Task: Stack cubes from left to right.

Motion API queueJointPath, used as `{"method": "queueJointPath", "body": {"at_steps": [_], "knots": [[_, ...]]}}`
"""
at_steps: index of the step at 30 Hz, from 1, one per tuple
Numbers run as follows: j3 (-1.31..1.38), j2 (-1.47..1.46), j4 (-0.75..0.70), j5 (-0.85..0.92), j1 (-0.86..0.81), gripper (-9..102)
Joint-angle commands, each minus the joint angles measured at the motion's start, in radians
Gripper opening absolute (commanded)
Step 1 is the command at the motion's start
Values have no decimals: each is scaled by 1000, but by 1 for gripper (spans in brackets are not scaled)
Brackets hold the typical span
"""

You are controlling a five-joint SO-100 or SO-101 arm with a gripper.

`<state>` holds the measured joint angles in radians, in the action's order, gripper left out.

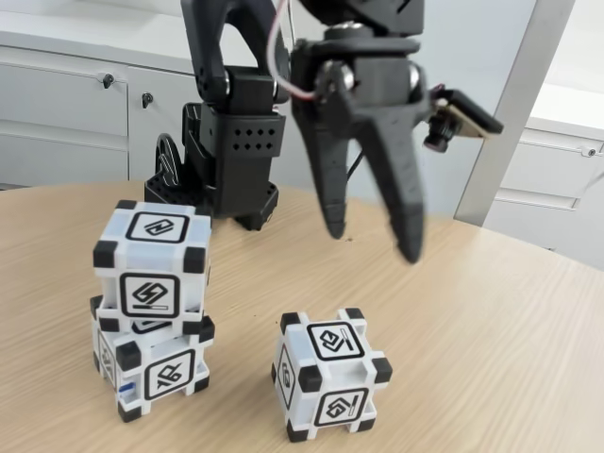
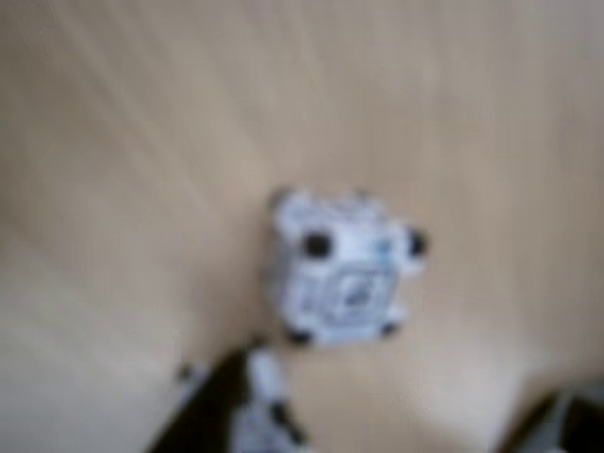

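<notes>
Stack (image 1: pixel 151 307) of two cubes stands at left on table (image 1: pixel 491 340). Third cube (image 1: pixel 330 373) sits alone, right of stack. Claw (image 1: pixel 373 241) hangs above it, spread wide, empty. Step: third pick. Next: descend, straddle cube, close.

Fixed view bright, sharp, softly shadowed; wrist view heavily blurred, out of focus.

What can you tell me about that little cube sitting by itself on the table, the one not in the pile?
The lone cube looks like white plastic, with black blocks at its corners and a black-framed line symbol on each visible face. It sits flat on the wooden table, turned slightly, to the right of the two-cube stack in the fixed view. Nothing else touches it; the open gripper hangs above it.
</notes>
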<state>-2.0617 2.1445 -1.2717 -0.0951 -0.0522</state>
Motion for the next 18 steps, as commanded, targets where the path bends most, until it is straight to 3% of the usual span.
{"method": "queueJointPath", "body": {"at_steps": [1, 9, 18], "knots": [[11, -3, 12, 23, -49, 35], [5, -43, 124, 21, -66, 35], [23, -261, 132, 37, -66, 35]]}}
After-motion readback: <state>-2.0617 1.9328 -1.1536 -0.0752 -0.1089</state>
